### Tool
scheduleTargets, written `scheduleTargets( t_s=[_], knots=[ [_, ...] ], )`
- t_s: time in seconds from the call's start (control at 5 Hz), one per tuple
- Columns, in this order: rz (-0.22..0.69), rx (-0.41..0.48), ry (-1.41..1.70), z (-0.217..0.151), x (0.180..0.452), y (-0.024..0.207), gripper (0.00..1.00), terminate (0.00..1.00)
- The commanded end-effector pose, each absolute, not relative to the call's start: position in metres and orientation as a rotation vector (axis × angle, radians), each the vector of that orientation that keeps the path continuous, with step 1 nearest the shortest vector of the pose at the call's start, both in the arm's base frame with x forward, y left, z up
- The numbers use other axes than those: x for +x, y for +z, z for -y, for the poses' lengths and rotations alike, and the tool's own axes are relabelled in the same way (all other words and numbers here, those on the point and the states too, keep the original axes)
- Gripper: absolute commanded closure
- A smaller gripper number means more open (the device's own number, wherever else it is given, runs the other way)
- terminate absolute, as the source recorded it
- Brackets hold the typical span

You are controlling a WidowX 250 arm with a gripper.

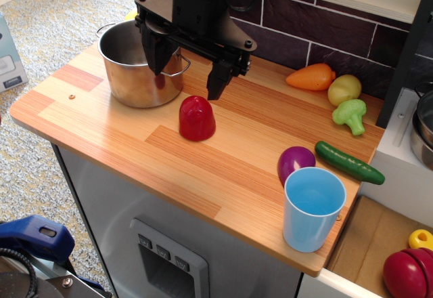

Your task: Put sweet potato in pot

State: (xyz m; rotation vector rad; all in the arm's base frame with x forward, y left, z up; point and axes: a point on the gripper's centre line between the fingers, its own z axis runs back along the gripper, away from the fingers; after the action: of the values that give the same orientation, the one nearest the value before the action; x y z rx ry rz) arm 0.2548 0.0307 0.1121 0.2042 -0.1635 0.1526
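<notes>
The sweet potato (197, 118) is a glossy red dome standing flat on the wooden counter (135, 142), just right of the pot. The pot (139, 63) is a shiny steel cylinder with wire loop handles at the counter's back left; what I see of its inside looks empty. My black gripper (188, 76) hangs open above and slightly behind the sweet potato. Its left finger is in front of the pot's right side and its right finger is just above the red toy's top right. It holds nothing.
At the back right lie an orange tapered vegetable (312, 77), a yellow-green round toy (344, 89) and a green broccoli (350, 115). A green cucumber (349, 162), a purple rounded toy (295, 162) and a light-blue cup (312, 207) stand near the front right edge.
</notes>
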Motion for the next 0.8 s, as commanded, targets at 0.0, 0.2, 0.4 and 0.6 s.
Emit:
scheduleTargets(
  t_s=[0.0,0.2,0.4,0.6],
  knots=[
    [0.164,0.204,0.153,-0.031,0.255,0.112,0.0,0.0],
    [0.188,0.242,0.133,-0.021,0.26,0.108,0.0,0.0],
    [0.252,0.271,0.119,-0.015,0.265,0.101,0.0,0.0],
    [0.259,0.253,0.114,-0.018,0.262,0.089,0.0,0.0]
  ],
)
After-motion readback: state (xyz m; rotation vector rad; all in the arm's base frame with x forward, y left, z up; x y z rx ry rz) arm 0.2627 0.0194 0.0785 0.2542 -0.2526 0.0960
